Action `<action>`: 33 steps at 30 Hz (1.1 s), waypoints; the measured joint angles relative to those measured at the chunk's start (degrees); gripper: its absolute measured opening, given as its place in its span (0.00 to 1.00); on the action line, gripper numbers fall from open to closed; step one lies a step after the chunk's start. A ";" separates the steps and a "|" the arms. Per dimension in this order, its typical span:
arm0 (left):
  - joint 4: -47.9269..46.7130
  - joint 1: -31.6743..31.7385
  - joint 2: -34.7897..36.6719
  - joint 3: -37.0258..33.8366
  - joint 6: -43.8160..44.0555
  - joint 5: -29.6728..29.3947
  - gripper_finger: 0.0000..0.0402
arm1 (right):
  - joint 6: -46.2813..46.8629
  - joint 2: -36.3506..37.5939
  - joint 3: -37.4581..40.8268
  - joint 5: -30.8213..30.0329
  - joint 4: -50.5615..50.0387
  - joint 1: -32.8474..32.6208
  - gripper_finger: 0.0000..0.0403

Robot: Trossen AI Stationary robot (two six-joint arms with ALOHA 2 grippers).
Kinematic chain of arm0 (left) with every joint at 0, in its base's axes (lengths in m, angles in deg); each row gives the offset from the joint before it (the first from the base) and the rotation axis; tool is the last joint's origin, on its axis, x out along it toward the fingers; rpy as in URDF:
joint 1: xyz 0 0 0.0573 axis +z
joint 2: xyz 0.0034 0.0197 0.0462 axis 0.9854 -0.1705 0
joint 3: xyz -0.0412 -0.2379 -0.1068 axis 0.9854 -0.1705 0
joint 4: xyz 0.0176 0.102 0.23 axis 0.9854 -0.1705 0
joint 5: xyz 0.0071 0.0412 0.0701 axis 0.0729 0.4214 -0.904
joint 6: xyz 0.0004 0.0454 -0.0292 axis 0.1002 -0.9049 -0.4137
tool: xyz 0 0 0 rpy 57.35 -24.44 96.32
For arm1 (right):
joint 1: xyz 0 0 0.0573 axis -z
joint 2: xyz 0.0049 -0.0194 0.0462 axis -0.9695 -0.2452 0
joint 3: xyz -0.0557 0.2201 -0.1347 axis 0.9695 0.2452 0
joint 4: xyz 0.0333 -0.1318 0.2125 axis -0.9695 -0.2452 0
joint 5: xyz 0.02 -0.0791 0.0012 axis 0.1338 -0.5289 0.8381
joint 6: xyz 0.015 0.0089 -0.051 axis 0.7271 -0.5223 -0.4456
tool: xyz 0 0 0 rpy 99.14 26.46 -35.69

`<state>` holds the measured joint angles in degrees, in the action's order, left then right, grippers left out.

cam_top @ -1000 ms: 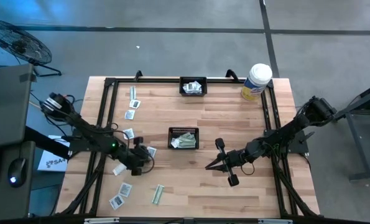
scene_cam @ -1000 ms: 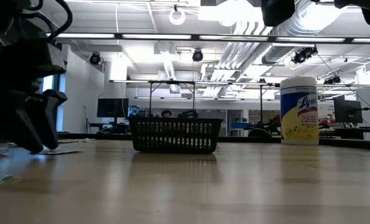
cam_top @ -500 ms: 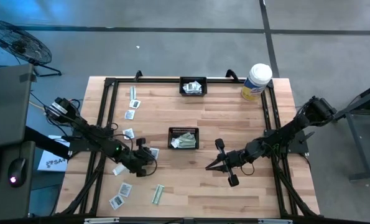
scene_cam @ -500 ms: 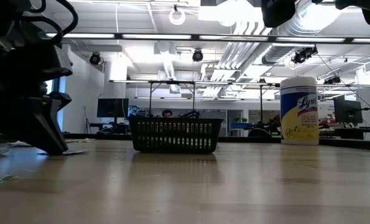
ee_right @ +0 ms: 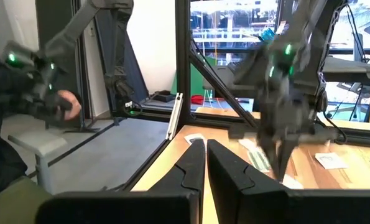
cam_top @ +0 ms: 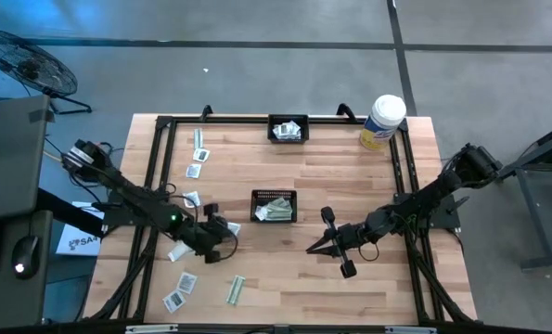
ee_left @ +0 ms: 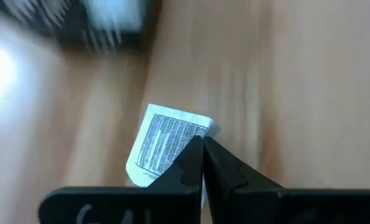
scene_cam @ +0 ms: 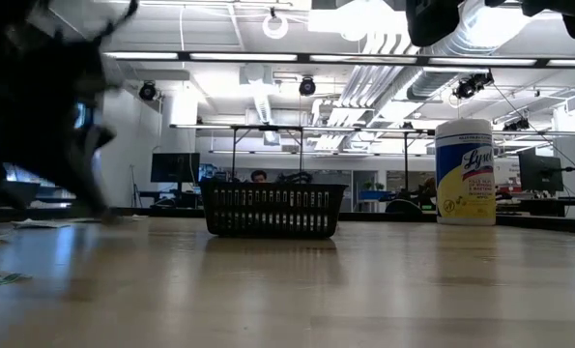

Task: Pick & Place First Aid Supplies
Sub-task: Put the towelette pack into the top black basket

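Packet: your left end effector has its fingers pinched tight on its edge. Your right end effector waits closed, empty, over the worktop.

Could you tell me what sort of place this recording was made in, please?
Most likely a robotics lab in an open-plan office or workshop: a wooden table inside a black frame, exposed ducts and strip lights overhead, and desks with monitors across the room.

two dark jointed arms with green indicator lights and black tapered fingers.
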<state>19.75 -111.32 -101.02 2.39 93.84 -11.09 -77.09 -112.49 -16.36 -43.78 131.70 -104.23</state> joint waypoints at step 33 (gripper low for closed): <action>6.50 62.31 -24.91 39.32 -37.21 36.83 0.00 | 12.75 -14.56 -0.24 -2.41 3.48 -1.38 0.03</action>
<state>26.26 -49.01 -125.92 41.71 56.63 25.74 -64.34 -127.05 -16.60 -46.19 135.18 -105.61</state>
